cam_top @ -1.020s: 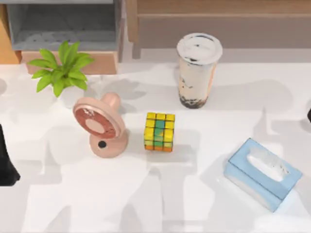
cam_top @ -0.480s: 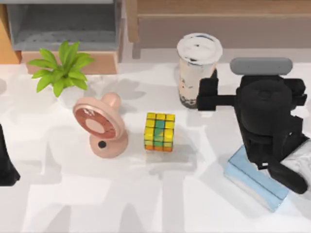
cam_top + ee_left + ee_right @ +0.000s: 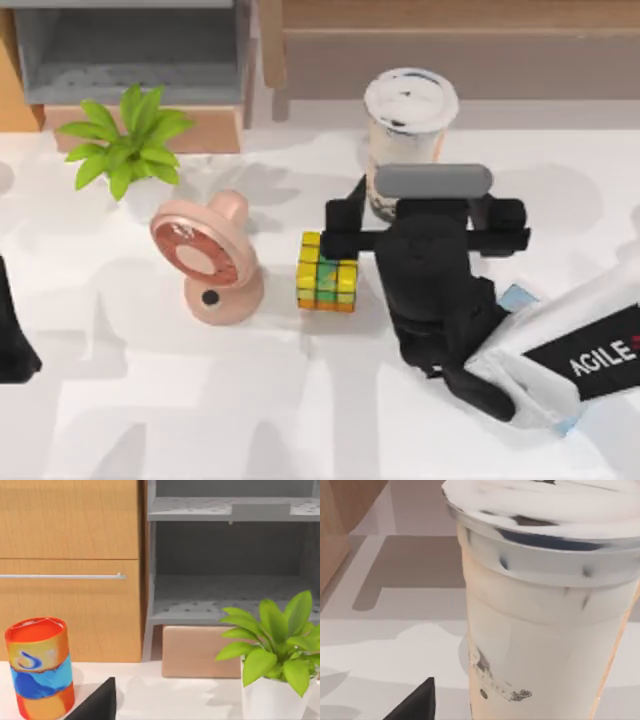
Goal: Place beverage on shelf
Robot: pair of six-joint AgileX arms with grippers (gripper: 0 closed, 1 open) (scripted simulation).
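Note:
The beverage point(image 3: 410, 120), a tall clear cup of beige milk tea with a white lid, stands upright on the white table just in front of the shelf point(image 3: 450, 15), a long light-brown board with a taupe panel below. My right gripper point(image 3: 425, 215) is open at the cup's near side, its fingers point(image 3: 347, 212) spread wider than the cup and level with its lower part, which the wrist hides. The right wrist view has the beverage point(image 3: 545, 610) very close. My left arm point(image 3: 12, 335) is parked at the table's left edge, its gripper open.
A Rubik's cube point(image 3: 328, 272) sits just left of the right wrist. A pink fan point(image 3: 205, 255) and a potted plant point(image 3: 130, 145) stand farther left. A blue tissue box point(image 3: 515, 298) lies under the right arm. A grey-lined cubby point(image 3: 130, 50) is at back left. An orange-blue can point(image 3: 40, 667) stands by a wooden cabinet.
My right arm came in from the right and swung left and forward, so its open gripper now sits directly in front of the cup. The cup has not moved.

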